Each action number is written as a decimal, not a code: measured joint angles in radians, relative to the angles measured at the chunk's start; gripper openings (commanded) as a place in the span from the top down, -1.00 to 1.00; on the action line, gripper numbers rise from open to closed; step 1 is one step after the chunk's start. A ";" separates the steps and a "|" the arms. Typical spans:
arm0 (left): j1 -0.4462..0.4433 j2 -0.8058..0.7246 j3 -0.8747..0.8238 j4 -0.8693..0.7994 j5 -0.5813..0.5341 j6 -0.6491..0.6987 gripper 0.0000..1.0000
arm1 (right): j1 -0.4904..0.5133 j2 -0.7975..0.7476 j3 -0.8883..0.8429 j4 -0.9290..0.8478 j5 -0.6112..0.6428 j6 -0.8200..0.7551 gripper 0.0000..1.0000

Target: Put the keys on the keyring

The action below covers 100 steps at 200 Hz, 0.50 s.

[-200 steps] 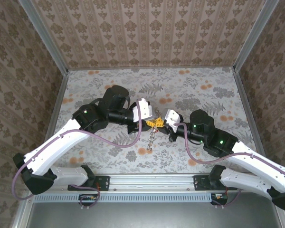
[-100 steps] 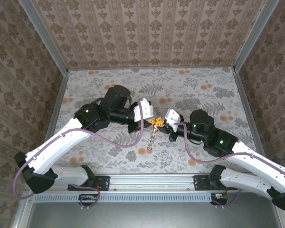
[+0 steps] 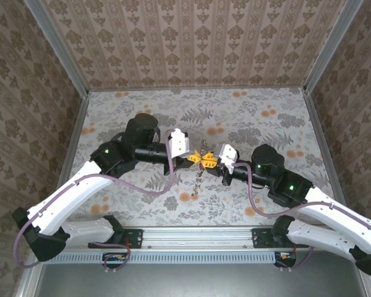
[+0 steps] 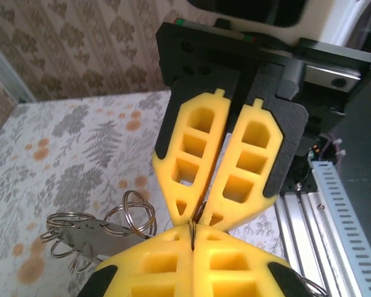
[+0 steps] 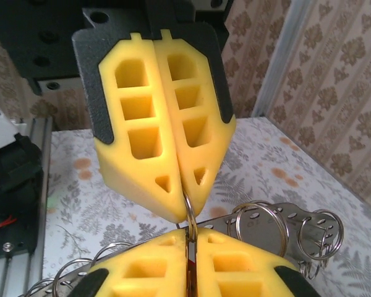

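Above mid-table the left gripper point(image 3: 194, 158) and right gripper point(image 3: 209, 161) meet tip to tip, the right easing open and the left clamped tight on the keyring point(image 5: 189, 211), which sits edge-on between them, probably to steady the hoop for threading. The key is too small to pick out.

The keyring point(image 5: 190, 213), a thin dull metal hoop seen edge-on, stands upright above the tabletop point(image 3: 266, 124), pinched where the left tool point(image 3: 198, 158) and right tool point(image 3: 205, 159) meet.

The top camera looks down from high behind the arms point(image 3: 80, 185) at the whole table point(image 3: 272, 117). Both wrist cameras face each other, very close, sharing the yellow fingers point(image 4: 198, 148).
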 measured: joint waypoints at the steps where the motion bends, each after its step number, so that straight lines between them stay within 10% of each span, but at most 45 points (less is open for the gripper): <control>1: 0.002 -0.004 -0.006 0.007 0.007 -0.003 1.00 | 0.000 0.000 0.000 0.002 -0.003 0.000 0.74; 100: 0.049 -0.088 -0.175 0.322 0.225 -0.135 1.00 | 0.000 -0.039 -0.024 0.080 -0.130 0.001 0.69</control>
